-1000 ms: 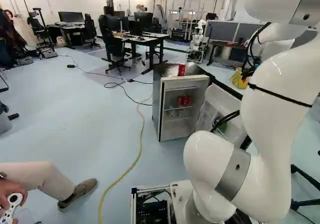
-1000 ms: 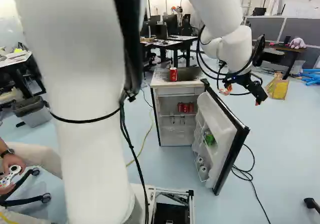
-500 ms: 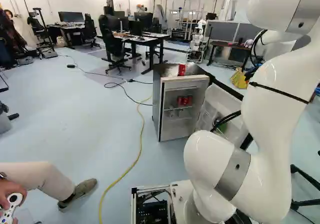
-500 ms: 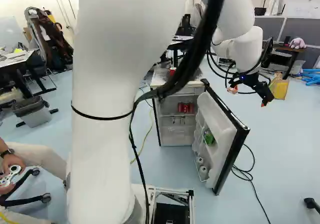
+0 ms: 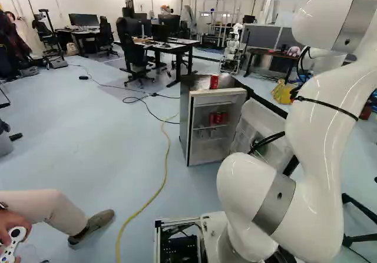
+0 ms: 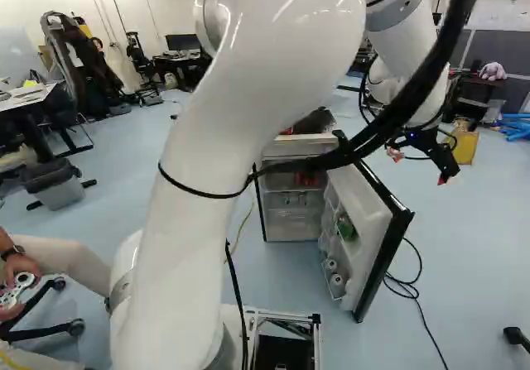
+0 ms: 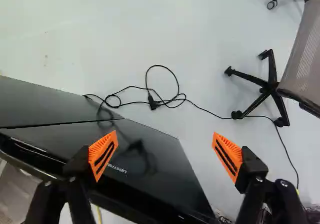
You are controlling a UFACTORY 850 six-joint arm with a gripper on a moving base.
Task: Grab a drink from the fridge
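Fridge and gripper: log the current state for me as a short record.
fridge door: wide open
fridge shelf: red cans
fridge top: one red can
door racks: green item, contents unclear
gripper: open, nothing between its fingers
gripper place: on the door's outer side
drink in hand: none

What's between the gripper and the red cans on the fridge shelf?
The open fridge door. The right base view shows it between the gripper and the red cans; the wrist view shows its dark outer face.
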